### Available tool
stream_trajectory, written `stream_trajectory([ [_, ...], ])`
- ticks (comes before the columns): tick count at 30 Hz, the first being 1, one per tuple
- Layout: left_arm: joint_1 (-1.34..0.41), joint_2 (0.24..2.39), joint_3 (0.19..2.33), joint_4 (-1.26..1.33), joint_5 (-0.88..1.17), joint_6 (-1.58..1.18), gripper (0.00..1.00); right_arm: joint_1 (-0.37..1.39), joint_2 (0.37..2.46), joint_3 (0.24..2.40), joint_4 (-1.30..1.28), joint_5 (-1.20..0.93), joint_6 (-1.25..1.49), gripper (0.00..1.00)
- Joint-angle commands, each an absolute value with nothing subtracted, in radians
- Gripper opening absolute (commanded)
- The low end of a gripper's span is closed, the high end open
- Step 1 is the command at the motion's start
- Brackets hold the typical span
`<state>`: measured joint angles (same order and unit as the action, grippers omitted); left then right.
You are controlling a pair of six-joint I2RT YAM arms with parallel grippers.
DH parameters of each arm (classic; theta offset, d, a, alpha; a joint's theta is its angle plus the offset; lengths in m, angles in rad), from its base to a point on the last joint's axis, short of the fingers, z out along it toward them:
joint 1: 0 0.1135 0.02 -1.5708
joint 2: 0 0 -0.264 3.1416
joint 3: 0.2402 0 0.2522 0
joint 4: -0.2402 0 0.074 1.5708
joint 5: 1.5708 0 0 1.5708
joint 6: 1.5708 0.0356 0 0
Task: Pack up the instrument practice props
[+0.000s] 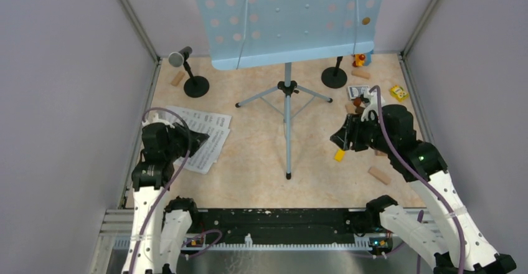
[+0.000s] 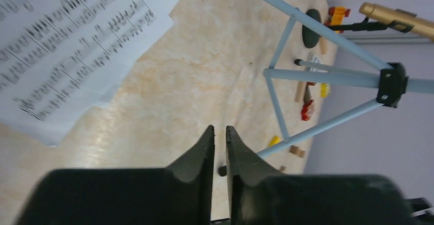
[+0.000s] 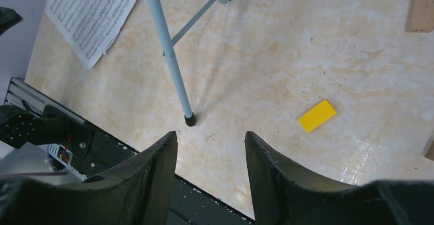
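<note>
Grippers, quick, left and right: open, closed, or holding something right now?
Black two-finger left gripper: closed to a sliver, holding nothing.
Black two-finger right gripper: open, holding nothing.

Bright, even light from overhead. Faint, soft shadows fan across the desk (image 3: 307, 56) from the tripod leg (image 3: 169, 56); mild sheen right of it. Left wrist view slightly soft.

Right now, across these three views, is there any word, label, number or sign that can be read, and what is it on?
No text here can be read with confidence.
On the white music sheets: printed staves and a heading, too blurred to read.
On the small black-and-white box: print too small to read.
On the yellow toy block: dark marks, too small to make out.
</note>
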<state>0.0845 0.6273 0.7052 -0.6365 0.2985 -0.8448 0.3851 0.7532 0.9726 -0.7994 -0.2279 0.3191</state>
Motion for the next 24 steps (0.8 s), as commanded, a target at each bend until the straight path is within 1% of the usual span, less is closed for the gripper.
stream_trajectory([
  [1, 0.089, 0.669, 0.653, -0.581, 0.494, -1.087, 0.04, 0.383, 0.703, 0.964, -0.770, -0.202, 0.370, 0.51],
  [2, 0.089, 0.678, 0.641, -0.571, 0.525, -1.133, 0.00, 0.383, 0.696, 0.962, -0.771, -0.197, 0.376, 0.51],
  [5, 0.089, 0.698, 0.622, -0.531, 0.611, -1.245, 0.00, 0.384, 0.681, 0.956, -0.775, -0.189, 0.382, 0.51],
  [7, 0.089, 0.712, 0.632, -0.505, 0.660, -1.268, 0.00, 0.383, 0.675, 0.954, -0.778, -0.184, 0.380, 0.51],
  [11, 0.089, 0.758, 0.705, -0.496, 0.763, -1.216, 0.00, 0.383, 0.676, 0.952, -0.787, -0.181, 0.369, 0.51],
  [15, 0.089, 0.787, 0.745, -0.520, 0.788, -1.147, 0.00, 0.383, 0.676, 0.948, -0.784, -0.183, 0.361, 0.51],
  [18, 0.089, 0.765, 0.707, -0.434, 0.817, -1.181, 0.00, 0.383, 0.678, 0.946, -0.781, -0.183, 0.356, 0.51],
  [24, 0.090, 0.713, 0.613, -0.272, 0.865, -1.339, 0.00, 0.383, 0.676, 0.940, -0.788, -0.183, 0.352, 0.52],
])
